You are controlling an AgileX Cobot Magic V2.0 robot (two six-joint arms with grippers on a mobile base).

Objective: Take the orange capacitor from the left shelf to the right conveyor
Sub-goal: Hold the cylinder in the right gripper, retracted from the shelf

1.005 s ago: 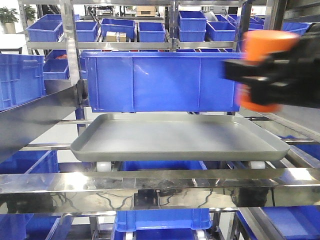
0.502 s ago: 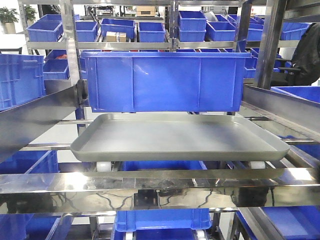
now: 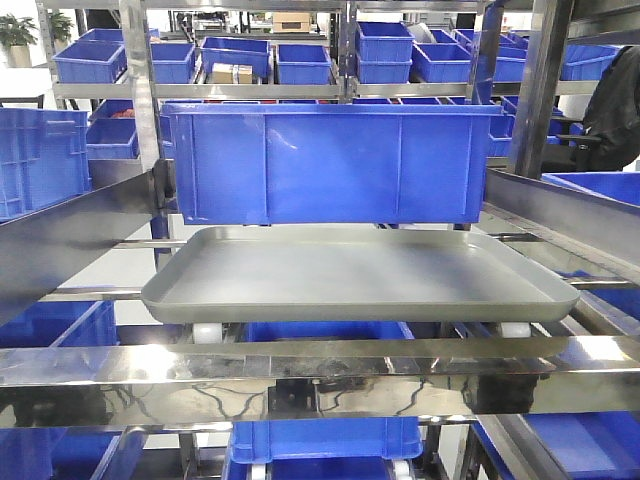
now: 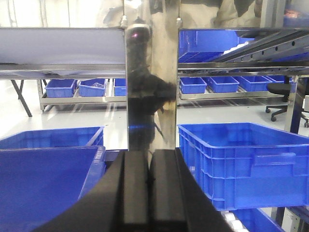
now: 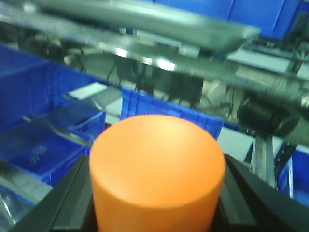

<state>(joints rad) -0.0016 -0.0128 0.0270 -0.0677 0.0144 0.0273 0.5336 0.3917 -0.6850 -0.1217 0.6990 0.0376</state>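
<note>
Blur veils right end effector [image 5: 159, 210], apparently gripping orange capacitor [image 5: 157, 164]; left end effector [image 4: 148, 188] closed, empty.

Left pincer [image 4: 148, 162] clamped flat together, right pincer [image 5: 157, 205] tight around the orange capacitor [image 5: 157, 154].

Where things sit around me

The tray [image 3: 350, 275] lies on the rails of the left shelf [image 3: 320, 360], a large bin [image 3: 330, 165] behind it. The capacitor [image 5: 157, 164] sits between my right gripper's [image 5: 157, 205] fingers; a post [image 4: 152, 72] stands before my left gripper [image 4: 148, 193].
</note>
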